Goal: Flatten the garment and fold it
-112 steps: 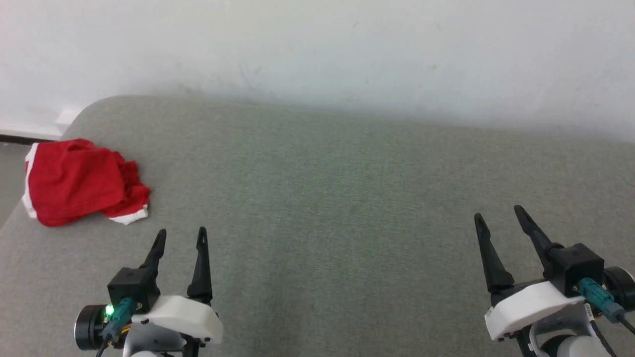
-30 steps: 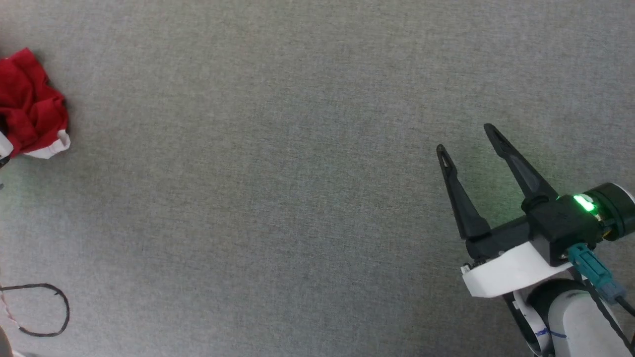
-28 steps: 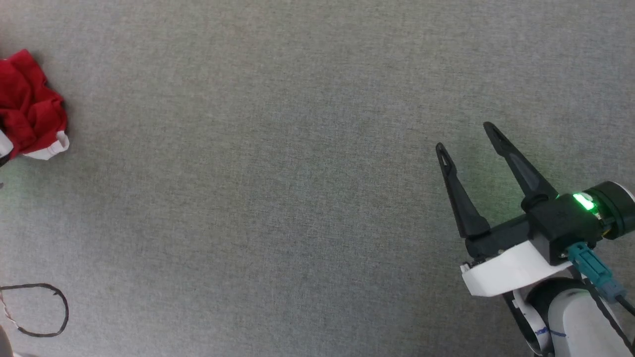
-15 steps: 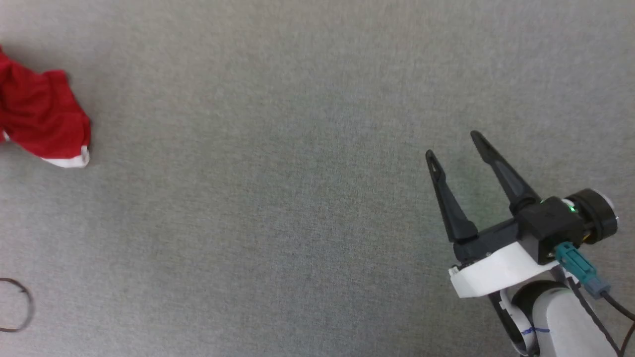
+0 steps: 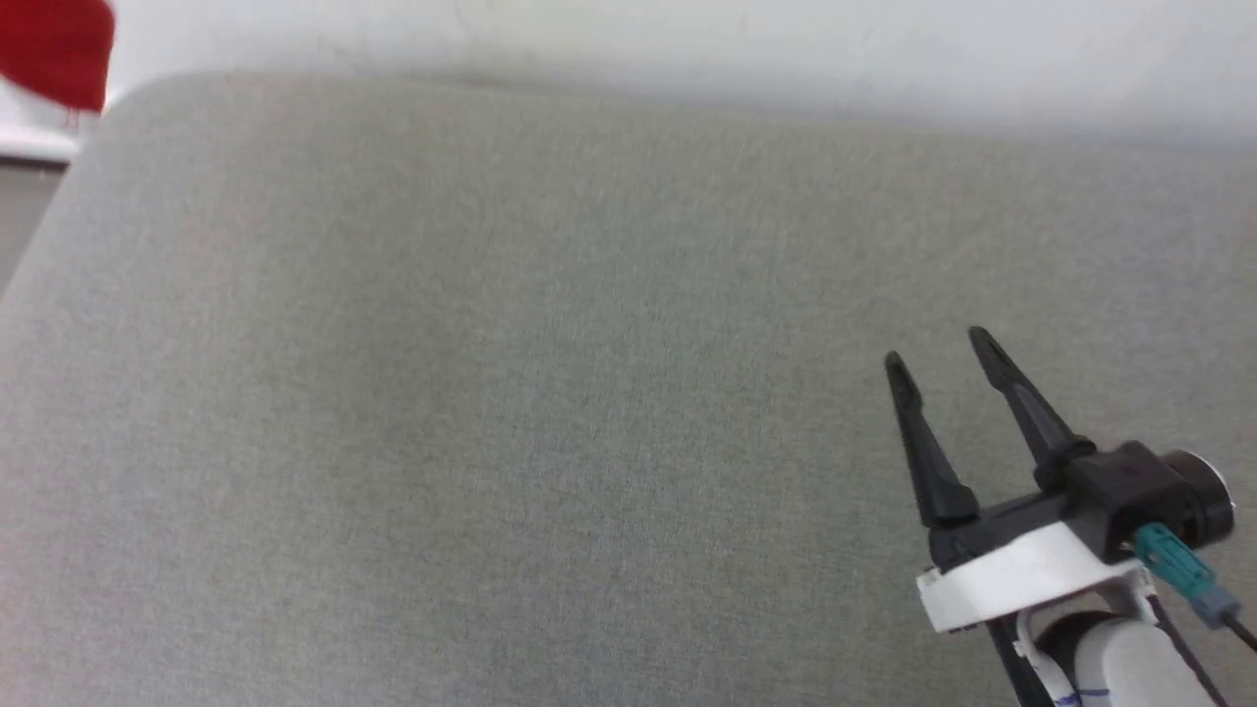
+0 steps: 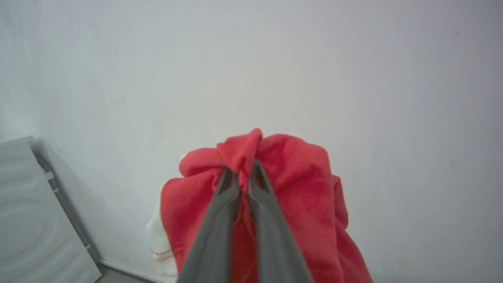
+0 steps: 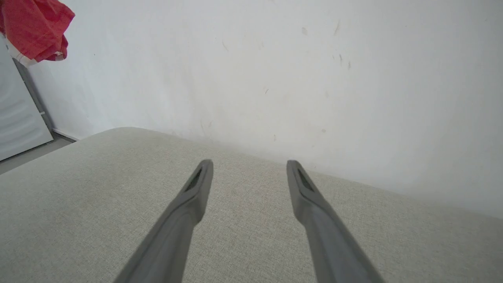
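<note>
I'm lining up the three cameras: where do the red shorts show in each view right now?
Head view: the garment is cut off in the top left corner, against the white wall.
Left wrist view: centre, bunched and hanging from the shut left gripper.
Right wrist view: top left corner, in the air, well away from the open right gripper.
Shared landmark: the white wall behind the garment.

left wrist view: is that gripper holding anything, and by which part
The left gripper pinches the garment by a bunched red fold at its top; the rest hangs free.
</note>
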